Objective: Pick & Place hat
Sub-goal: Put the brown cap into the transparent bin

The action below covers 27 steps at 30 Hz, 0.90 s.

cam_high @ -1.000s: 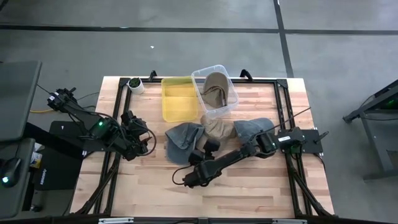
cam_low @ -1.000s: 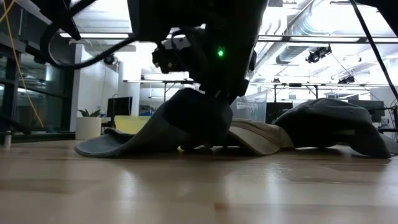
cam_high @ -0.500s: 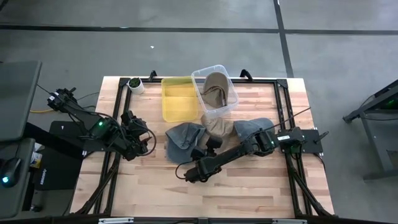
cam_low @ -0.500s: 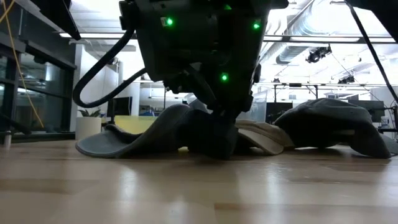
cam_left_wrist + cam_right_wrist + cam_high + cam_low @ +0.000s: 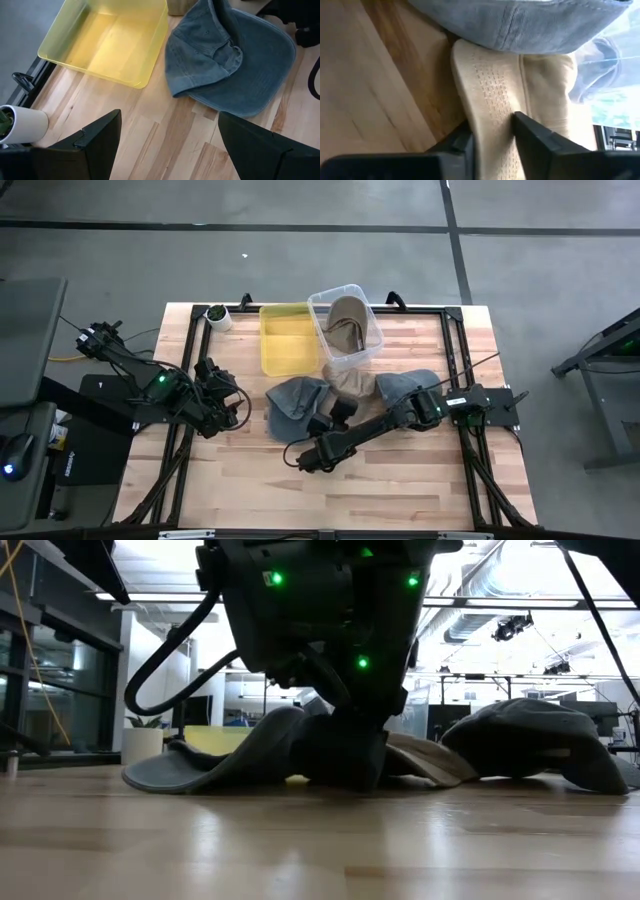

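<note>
A tan hat [image 5: 350, 385] lies mid-table, its brim [image 5: 487, 85] on the wood, between two blue-grey hats [image 5: 295, 405] [image 5: 405, 387]. My right gripper [image 5: 338, 412] is low at the table and shut on the tan hat's brim; in the low view it [image 5: 340, 755] stands in front of the hats. My left gripper [image 5: 170, 150] waits open at the table's left, clear of the nearer blue-grey hat [image 5: 230, 60]. Another tan hat [image 5: 346, 323] rests inside a clear bin [image 5: 318, 305]. My right gripper pinches the front edge of the tan hat's brim [image 5: 492, 117] between its two fingers, one finger [image 5: 460, 145] on the table side and the other [image 5: 535, 135] on the brim's upper face. The fingers come in at a slant from the table's near side. The hat lies on the table.
A yellow bin [image 5: 288, 338] stands beside the clear bin at the far side. A small white pot [image 5: 217, 316] sits at the far left corner. A black frame rail [image 5: 455, 350] runs along the table's edges. The near half of the wooden top [image 5: 400, 485] is bare.
My right gripper has come down to the tabletop and moved slightly toward the far edge, up to the tan hat's brim. The near blue-grey hat's crown has sunk a little beside it.
</note>
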Tool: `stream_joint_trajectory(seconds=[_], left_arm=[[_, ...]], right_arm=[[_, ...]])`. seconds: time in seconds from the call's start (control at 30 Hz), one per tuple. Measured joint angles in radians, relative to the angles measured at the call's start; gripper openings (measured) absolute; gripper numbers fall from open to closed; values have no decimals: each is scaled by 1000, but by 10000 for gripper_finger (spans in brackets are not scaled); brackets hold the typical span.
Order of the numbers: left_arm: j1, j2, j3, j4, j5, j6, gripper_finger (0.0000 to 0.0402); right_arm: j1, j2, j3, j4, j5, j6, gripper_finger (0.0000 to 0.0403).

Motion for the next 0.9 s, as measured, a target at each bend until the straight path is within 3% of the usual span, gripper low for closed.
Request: stream_joint_trajectory(seconds=[0.37,0.9], left_arm=[[0,0,0,32,0,8,309],[0,0,0,13,9,38,309]], right_arm=[[-1,-2,4,-11,-11,-4,15],[15,2,259,-181,-108,13,5]])
